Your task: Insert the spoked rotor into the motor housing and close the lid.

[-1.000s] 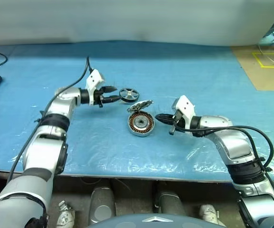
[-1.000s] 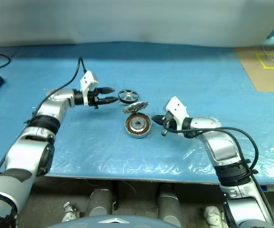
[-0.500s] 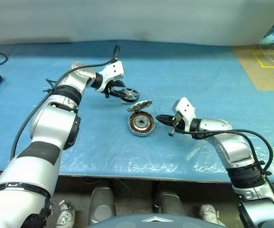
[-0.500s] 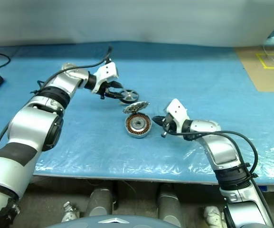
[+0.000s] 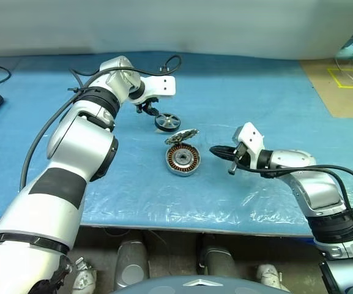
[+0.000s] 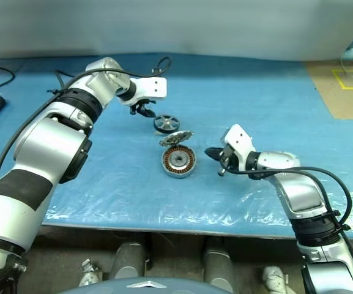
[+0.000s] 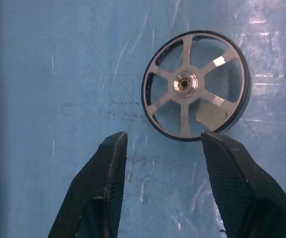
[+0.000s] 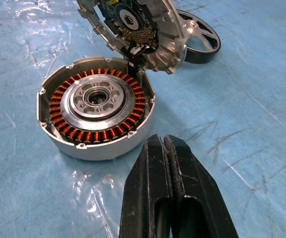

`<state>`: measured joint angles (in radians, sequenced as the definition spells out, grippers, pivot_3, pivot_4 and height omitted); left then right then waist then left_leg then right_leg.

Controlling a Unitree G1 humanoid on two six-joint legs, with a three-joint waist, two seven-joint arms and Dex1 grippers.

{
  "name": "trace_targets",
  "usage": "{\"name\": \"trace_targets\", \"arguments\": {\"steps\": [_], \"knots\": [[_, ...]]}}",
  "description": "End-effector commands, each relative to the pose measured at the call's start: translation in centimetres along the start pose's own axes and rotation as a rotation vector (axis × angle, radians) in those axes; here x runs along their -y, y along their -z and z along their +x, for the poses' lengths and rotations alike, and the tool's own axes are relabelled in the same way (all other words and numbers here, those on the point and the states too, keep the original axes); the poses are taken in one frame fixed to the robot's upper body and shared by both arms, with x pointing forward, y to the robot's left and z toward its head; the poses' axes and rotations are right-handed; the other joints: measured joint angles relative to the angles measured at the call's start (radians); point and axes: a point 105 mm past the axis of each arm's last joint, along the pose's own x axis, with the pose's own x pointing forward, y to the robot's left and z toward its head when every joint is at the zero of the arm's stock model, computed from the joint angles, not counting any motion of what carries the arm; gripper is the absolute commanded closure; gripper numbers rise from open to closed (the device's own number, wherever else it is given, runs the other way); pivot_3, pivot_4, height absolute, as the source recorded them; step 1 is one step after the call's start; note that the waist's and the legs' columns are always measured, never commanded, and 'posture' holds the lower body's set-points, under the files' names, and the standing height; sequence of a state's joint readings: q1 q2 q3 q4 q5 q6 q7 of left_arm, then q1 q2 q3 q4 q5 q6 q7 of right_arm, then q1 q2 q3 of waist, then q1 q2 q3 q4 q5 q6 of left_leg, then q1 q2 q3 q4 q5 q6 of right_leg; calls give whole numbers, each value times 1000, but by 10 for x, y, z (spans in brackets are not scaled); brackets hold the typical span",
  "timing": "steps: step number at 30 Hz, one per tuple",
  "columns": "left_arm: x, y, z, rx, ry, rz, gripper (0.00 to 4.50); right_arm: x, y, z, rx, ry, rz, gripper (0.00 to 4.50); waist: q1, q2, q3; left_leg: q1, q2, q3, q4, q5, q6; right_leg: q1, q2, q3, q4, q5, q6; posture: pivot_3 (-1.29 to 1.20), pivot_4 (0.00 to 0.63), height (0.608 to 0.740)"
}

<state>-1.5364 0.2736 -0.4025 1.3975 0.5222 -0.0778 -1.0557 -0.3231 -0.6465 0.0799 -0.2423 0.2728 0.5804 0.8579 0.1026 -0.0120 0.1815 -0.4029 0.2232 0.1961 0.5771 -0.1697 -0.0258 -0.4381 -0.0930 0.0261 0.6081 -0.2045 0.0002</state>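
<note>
The left gripper (image 7: 162, 148) hangs above the spoked rotor (image 7: 196, 85), pointing down at it with its two fingers (image 7: 108, 168) spread apart and holding nothing — blue mat shows between them, and the rotor's rim sits just past the fingertips, touching neither. In the head views the gripper's fingertips are hard to make out against the rotor's dark rim. The rotor lies flat on the blue table cover (image 5: 274, 98), just behind the motor housing (image 5: 182, 159).

The right gripper (image 8: 163, 144) has its fingers pressed together with nothing between them, and it hovers near the housing's right side, pointing toward it without touching. The housing sits open, its ring of copper coils and central hub exposed. The lid (image 8: 143, 27) stands tilted up from the housing's far rim, its patterned inner face turned toward the right wrist camera — its top edge is cut off there, and it hides part of the rotor behind it.
</note>
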Motion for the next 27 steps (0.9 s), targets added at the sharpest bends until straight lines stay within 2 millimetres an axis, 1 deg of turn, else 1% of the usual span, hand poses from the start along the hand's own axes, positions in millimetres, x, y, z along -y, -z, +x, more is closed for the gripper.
{"name": "trace_targets", "arguments": {"steps": [1, 3, 6, 9, 18, 27], "knots": [[-11, -14, -3, 12, -66, 31, 2028, -4, -14, -4, 43, -1, -29, 4500, 2, 0, 0, 0, 0, 0, 0, 0, 0, 0, 0, 0, 0, 0, 0, 0, 150, 740], [-9, -16, 1, 11, -63, 28, 2028, -6, -15, -4, 45, -1, -29, 4500, 2, 0, 0, -1, -1, 0, 1, 0, 0, 0, 0, 0, 0, 0, 0, 0, 150, 740], [-6, -17, 6, -1, -65, 41, 1489, -8, -16, -5, 46, 1, -27, 4500, 1, 0, 0, 0, 0, 0, 1, 0, 0, 0, 0, 0, 0, 0, 0, 0, 150, 740], [0, -17, 11, -8, -34, 38, 1489, -8, -15, -7, 39, 11, -23, 4500, 1, 0, 0, 0, 0, -1, 1, 0, 0, 0, 0, 0, 0, 0, 0, 0, 150, 740], [18, -8, 28, -33, 17, 34, 1489, -9, -16, -9, 36, 20, -19, 4500, 1, 0, 0, 0, 0, -1, 1, 0, 0, 0, 0, 0, 0, 0, 0, 0, 150, 740], [27, 4, 34, -51, 42, 33, 1489, -8, -15, -8, 31, 13, -21, 4500, 2, 0, 0, 0, -1, -1, 1, 0, 0, 0, 0, 0, 0, 0, 0, 0, 150, 740]]}}
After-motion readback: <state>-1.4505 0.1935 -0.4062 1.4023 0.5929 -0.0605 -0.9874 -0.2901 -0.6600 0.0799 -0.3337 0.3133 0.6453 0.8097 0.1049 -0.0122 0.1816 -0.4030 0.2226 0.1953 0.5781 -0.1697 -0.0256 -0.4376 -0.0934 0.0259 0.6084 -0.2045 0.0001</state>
